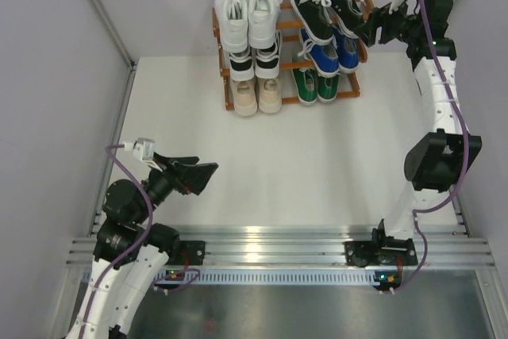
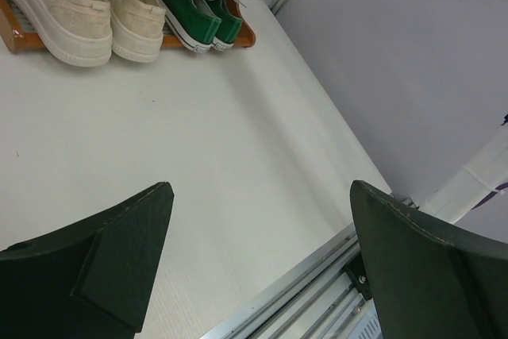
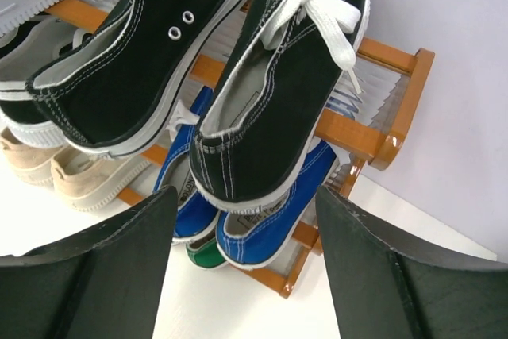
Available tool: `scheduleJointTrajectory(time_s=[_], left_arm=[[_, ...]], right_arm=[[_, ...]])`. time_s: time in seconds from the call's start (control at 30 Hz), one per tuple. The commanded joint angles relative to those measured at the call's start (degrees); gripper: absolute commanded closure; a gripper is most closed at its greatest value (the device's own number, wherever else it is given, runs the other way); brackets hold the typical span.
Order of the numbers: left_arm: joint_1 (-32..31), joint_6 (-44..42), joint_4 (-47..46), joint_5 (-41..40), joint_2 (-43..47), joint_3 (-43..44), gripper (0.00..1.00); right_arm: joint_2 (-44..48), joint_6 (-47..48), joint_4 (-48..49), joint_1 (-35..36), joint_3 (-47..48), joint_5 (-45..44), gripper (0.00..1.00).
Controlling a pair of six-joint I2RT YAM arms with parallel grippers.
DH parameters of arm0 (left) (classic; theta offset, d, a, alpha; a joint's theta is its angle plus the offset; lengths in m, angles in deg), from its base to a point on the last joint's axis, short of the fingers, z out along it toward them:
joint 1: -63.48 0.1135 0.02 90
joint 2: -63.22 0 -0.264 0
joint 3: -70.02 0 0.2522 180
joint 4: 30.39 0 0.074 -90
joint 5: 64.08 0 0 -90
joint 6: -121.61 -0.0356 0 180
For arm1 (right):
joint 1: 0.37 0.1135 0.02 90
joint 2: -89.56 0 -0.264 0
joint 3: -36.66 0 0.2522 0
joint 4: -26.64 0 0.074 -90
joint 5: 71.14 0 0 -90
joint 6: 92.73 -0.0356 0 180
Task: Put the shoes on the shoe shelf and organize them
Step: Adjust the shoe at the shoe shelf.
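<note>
Black sneakers [image 3: 274, 85] top the shoe shelf [image 3: 349, 134] at twelve o'clock; right jaws open beside them, left jaws open at eight.

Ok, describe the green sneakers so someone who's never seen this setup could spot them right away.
Start at the orange-brown shoe shelf at the far edge of the table. On its lowest, nearest tier, the right half holds the green sneakers, directly below the blue pair and right of the beige pair. They are the only green shoes there.
</note>
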Motion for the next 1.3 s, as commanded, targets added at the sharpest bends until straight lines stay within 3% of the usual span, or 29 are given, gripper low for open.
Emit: scheduleJointTrajectory(time_s=[0.0,0.17,0.27,0.4,0.5,0.8,1.0,1.03,1.13,1.27], left_arm=[[0.21,0.53,-0.71,0.5,0.39,-0.29,0.02],[0.13,0.53,-0.71,0.5,0.39,-0.73,0.02],[0.21,0.53,-0.71,0.59,0.48,-0.91,0.02],[0.13,0.53,-0.71,0.67,0.48,-1.17,0.02],[0.13,0.53,-0.71,0.68,0.57,-1.35,0.02],[0.13,0.71,-0.8,0.68,0.92,-1.35,0.02],[0.21,0.8,-0.8,0.76,0.92,-1.35,0.02],[0.13,0.88,-0.8,0.76,0.92,-1.35,0.02],[0.21,0.53,-0.8,0.68,0.92,-1.17,0.02],[0.13,0.0,-0.89,0.33,0.65,-0.82,0.02]], right_arm=[[-0.61,-1.33,4.25,2.48,4.38,-3.05,0.31],[-0.96,1.75,3.37,4.86,5.18,-8.76,0.37],[-1.49,1.93,2.67,7.32,6.4,-9.64,0.46],[-2.02,1.57,1.7,7.85,7.29,-9.29,0.67],[-1.76,1.49,1.52,8.72,7.37,-9.21,0.74],[-1.84,-2.73,2.4,10.31,8.25,-9.65,0.77],[-1.58,-3.26,2.05,11.19,7.99,-9.99,0.75],[-1.49,-3.26,1.88,11.28,7.99,-10.43,0.71],[-0.44,-2.04,0.91,11.19,7.99,-11.93,0.48],[3.58,-0.63,0.73,11.01,5.54,-13.51,0.31]])
